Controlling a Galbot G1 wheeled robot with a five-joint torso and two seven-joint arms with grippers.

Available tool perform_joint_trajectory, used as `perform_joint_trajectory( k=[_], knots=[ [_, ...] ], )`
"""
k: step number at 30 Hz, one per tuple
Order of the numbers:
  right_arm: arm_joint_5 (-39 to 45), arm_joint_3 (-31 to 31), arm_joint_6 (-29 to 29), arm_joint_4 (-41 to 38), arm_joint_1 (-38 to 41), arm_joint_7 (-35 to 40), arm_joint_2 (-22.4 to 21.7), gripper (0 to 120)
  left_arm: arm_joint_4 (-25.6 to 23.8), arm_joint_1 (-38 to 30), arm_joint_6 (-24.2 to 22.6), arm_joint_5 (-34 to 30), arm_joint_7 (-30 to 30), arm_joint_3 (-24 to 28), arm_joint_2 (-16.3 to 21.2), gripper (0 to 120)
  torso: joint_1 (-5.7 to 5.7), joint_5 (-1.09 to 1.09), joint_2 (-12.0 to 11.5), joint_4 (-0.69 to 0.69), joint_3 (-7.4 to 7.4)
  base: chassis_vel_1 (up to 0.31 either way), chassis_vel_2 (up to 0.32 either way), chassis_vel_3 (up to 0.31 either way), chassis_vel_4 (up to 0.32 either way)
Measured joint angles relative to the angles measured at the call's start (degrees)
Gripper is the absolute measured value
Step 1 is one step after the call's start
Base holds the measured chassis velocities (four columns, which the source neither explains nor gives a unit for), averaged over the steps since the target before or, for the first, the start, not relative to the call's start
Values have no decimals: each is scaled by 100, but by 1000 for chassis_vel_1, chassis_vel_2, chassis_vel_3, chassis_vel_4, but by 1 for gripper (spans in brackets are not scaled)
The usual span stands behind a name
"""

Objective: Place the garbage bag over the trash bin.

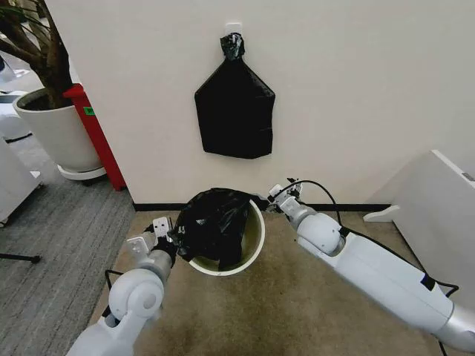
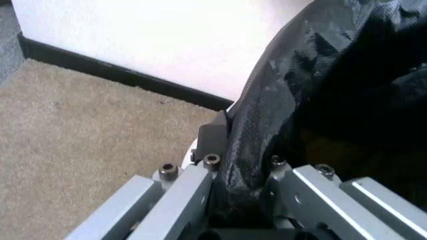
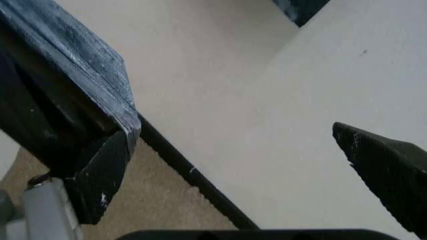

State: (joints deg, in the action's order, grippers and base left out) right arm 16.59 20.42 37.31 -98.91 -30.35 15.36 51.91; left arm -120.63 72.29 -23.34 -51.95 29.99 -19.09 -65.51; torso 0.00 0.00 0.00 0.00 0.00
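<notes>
Your left gripper sits at the lower left of the head view, and its jaws are pinched on the garbage bag. The left wrist view shows this closely: a fold of the black film runs down between the two metal fingers, with no gap on either side.

Your right gripper is just right of centre in the head view, at the far right edge of the trash bin. In the right wrist view its jaws stand wide apart: one dark finger at the lower left lies against a stretched sheet of the bag, the other finger is at the lower right with only bare wall between them. Nothing is gripped there.

The bag is bunched over the left and back part of the bin's mouth, draped across the rim on your left gripper's side. The bin's cream inner wall and rim are uncovered on the right and front. The bin stands on beige carpet, close to the wall.

Above it, a flat black plastic bundle hangs on the wall by its knotted top. A large white plant pot is at the upper left.
</notes>
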Motion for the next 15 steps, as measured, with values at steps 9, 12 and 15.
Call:
perform_joint_trajectory(
  k=[9,12,15],
  knots=[
    [904,-16,-462,174,670,63,315,100,82,194,61,289,-13,194,-221,2,0,0,0,1,0,0,0,0,0],
    [1978,-6,-185,170,1021,375,458,100,132,244,96,402,-59,293,-245,2,0,-1,0,2,0,0,0,0,0],
    [2414,-5,1,161,1138,536,502,100,148,245,103,424,-71,329,-241,2,0,-1,0,2,0,0,0,0,0]
  ],
)
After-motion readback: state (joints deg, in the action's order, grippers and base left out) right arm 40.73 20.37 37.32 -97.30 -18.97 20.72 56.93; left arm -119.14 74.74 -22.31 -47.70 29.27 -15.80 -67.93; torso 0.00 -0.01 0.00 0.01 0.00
